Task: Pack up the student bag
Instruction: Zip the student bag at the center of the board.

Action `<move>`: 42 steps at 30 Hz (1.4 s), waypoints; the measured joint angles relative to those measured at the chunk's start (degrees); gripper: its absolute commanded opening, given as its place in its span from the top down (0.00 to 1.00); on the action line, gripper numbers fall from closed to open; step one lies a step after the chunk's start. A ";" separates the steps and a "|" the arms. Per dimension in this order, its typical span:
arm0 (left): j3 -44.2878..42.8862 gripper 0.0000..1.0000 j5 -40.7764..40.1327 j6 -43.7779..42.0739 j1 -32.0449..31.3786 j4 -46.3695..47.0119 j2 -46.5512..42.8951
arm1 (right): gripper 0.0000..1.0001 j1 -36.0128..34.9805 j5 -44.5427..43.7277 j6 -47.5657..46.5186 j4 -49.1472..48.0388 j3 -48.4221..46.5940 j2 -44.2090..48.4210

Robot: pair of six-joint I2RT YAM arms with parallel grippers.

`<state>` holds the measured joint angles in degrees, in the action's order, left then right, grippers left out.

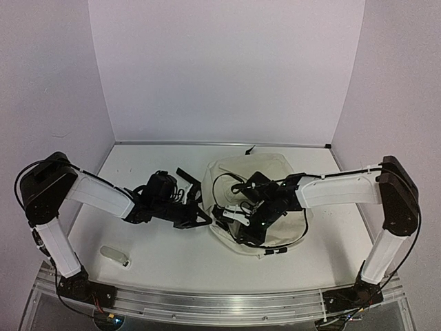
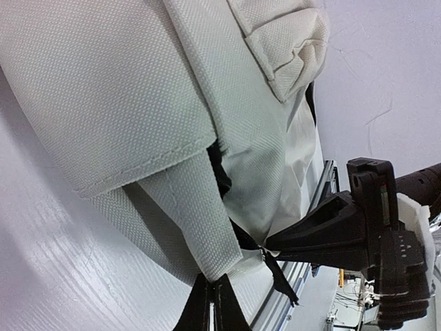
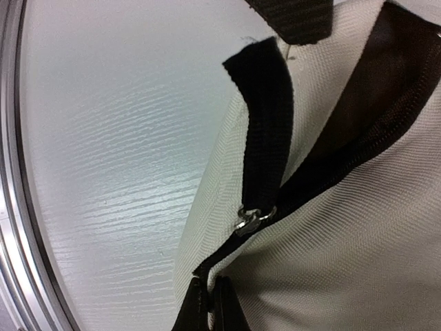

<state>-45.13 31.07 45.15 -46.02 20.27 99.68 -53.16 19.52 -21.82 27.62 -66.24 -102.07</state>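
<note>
Seen from above, the left gripper [image 1: 198,219] sits just left of centre, low over the white table [image 1: 158,248], with its tip at the near-left edge of the student bag [image 1: 265,176]. A small pale object [image 1: 115,255] lies well apart at the lower left. This view is too coarse to show how the jaws stand. In the left wrist view, the two dark fingertips at bottom centre are pressed together on a flat cream strip of the bag's fabric. The strip runs up into the body of the bag, which fills the upper left. That view alone shows a stitched pocket corner at the top and a black zip pull [image 2: 279,274] hanging at the bag's lower edge, where a black finger reaches in from the right.

In the top view the bag lies flat at centre right, between the two arms. The right gripper [image 1: 236,221] is on its near-left part, close to the left one. In the right wrist view the fingertips at bottom centre are closed to a slit on the bag's cream edge, just below a metal zip slider [image 3: 251,219] and a black webbing tab [image 3: 265,117]. The cloth is a coarse, matte weave, and the table has a glossy, wood-grain ripple. An aluminium rail [image 3: 10,207] curves down the left edge.
</note>
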 measured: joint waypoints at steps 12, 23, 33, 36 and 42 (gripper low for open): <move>1.48 0.40 0.16 -6.58 0.99 -2.10 -7.96 | 1.00 0.13 1.39 0.49 0.72 1.11 5.57; -1.09 0.49 5.56 -7.44 -0.36 0.68 -2.08 | 1.00 0.13 0.69 0.46 0.00 1.42 6.42; -0.85 1.00 8.22 -6.31 -3.17 2.78 -2.04 | 1.00 0.14 0.97 1.38 -0.18 1.41 6.42; -0.76 1.00 8.23 -6.59 -3.91 3.34 -2.42 | 0.91 0.16 1.31 2.22 -0.16 1.30 6.42; -0.73 1.00 7.07 -10.12 -6.56 1.25 -4.26 | 0.58 2.38 5.69 6.12 -0.21 -1.14 6.22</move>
<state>-45.86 38.14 35.03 -52.58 21.52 95.42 -50.78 25.21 -15.71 27.41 -67.37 -95.86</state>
